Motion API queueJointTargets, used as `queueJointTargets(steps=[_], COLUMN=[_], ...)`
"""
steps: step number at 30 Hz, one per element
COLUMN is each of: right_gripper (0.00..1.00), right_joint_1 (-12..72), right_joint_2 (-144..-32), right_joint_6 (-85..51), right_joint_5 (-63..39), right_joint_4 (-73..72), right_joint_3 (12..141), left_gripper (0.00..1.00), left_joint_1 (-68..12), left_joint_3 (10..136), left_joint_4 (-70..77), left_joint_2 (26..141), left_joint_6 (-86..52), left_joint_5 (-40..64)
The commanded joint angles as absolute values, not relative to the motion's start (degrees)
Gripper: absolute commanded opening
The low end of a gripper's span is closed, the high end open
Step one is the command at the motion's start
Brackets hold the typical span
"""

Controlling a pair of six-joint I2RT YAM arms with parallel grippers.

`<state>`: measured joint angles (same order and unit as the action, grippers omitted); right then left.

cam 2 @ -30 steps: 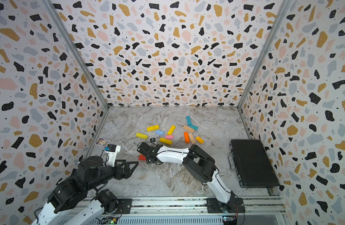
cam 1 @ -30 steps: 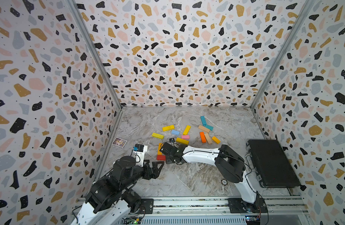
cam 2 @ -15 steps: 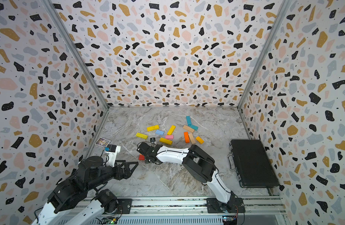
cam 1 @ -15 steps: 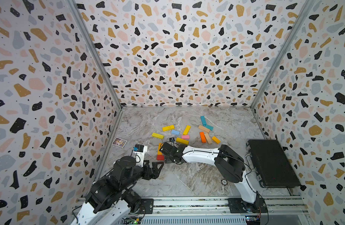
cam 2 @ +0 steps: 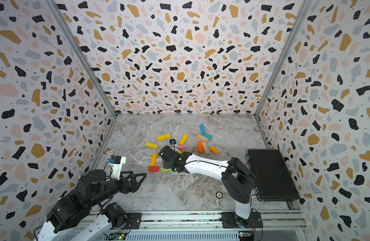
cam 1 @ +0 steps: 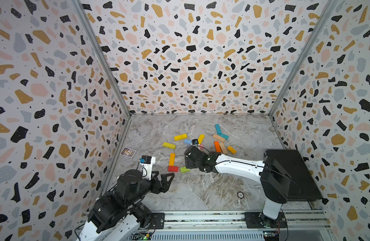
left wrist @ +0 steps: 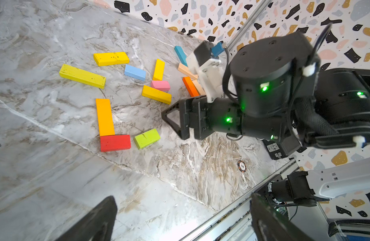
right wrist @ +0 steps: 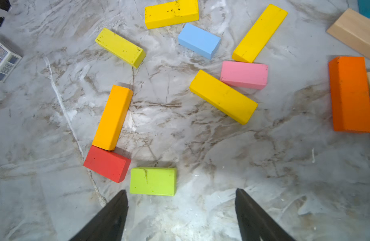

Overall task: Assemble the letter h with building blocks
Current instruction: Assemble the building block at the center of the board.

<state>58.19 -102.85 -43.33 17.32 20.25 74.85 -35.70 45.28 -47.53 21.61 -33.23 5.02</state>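
Speckled terrazzo walls [cam 1: 190, 62] close in a grey marble tabletop [cam 1: 200, 187]. Only one piece of writing can be read: a small round chip [left wrist: 242, 166], lying alone near the front rail [cam 1: 200, 217], carries "100". The picture card [cam 1: 128, 152] by the left wall has print too small to make out. A black case [cam 1: 292, 173] lies flat at the right side.

The building blocks lie loose on the table. Toward the front, a long amber bar [right wrist: 112, 117] has a red block [right wrist: 106, 163] touching its near end at a right angle. A green block [right wrist: 153, 181] sits just beside the red one, slightly askew, with a narrow gap between them. Behind them are scattered four yellow bars [right wrist: 223, 97], a blue block [right wrist: 199, 40], a pink block [right wrist: 244, 75], an orange bar [right wrist: 350, 94], tan pieces [right wrist: 355, 33] and teal pieces [cam 1: 217, 129].

The right gripper [right wrist: 181, 189] is just short of the green block, its jaws spread and empty. Its arm hides most of one yellow bar in both top views. The left gripper [left wrist: 182, 196] hovers near the front left, jaws wide apart, holding nothing
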Motion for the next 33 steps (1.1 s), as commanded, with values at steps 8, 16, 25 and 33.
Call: queueJointTargets(steps=[8,16,25,33], right_gripper=[0.82,0.78,0.77,0.76], right_joint_1=[55.2,55.0,55.0,55.0], right_joint_2=[-107.4,-109.4,-111.4,-112.0], right_joint_6=[-31.9,-29.9,-28.9,-28.7], right_joint_5=[14.5,6.3,4.6,7.4], right_joint_4=[26.3,21.4,21.9,22.8], right_joint_3=[73.4,72.2,73.0,73.6], left_gripper=[0.99,0.99,0.99,0.99], left_joint_1=[-35.5,-35.4,-35.5,-35.4], left_joint_3=[46.2,46.2,46.0,46.0], left_joint_4=[-45.9,-45.9,-45.5,-45.6], left_joint_2=[22.4,24.2,24.4,24.5], left_joint_6=[-33.0,-32.6,-32.4,-32.3], left_joint_5=[4.3,4.7,4.3,4.4])
